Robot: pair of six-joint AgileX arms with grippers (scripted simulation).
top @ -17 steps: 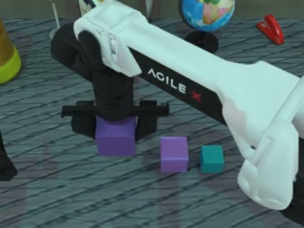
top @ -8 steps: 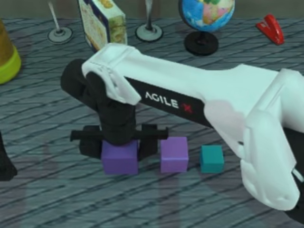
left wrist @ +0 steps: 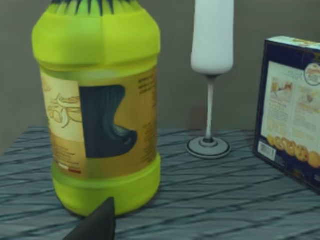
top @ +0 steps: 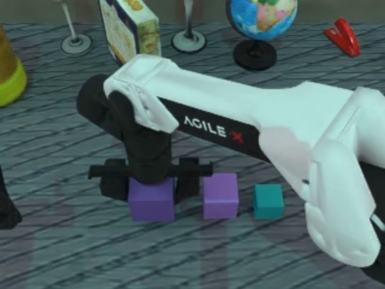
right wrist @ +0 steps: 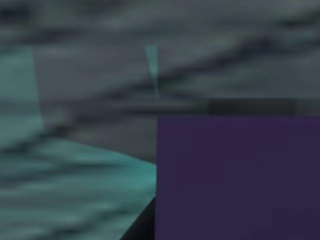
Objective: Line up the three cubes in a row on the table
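My right tool [top: 151,183] sits low over the dark cube [top: 151,202], one finger on each flank of it, closed on it as far as the top view lets me judge, since my own wrist hides the contact. In the right wrist view the dark cube [right wrist: 237,177] fills the near corner, which fits a cube sitting between my fingers. I hold it by its left and right faces so the side toward me and the side away are free, and I can square it against the row without knocking anything.

The cube looks to be down on the table [top: 72,253], just left of the lavender cube [top: 220,195], with only my right-hand finger between the two. Beyond the lavender one, a small gap on, stands the teal cube [top: 268,201]. All three lie roughly on one line across the table, largest to smallest from left to right, so I judge the row as good as made; what remains is to let go and lift straight up so the finger next to the lavender cube does not drag it.

My left tool [left wrist: 97,225] is parked at the table's left edge, beside the yellow bottle [left wrist: 97,105]; I cannot tell its state.
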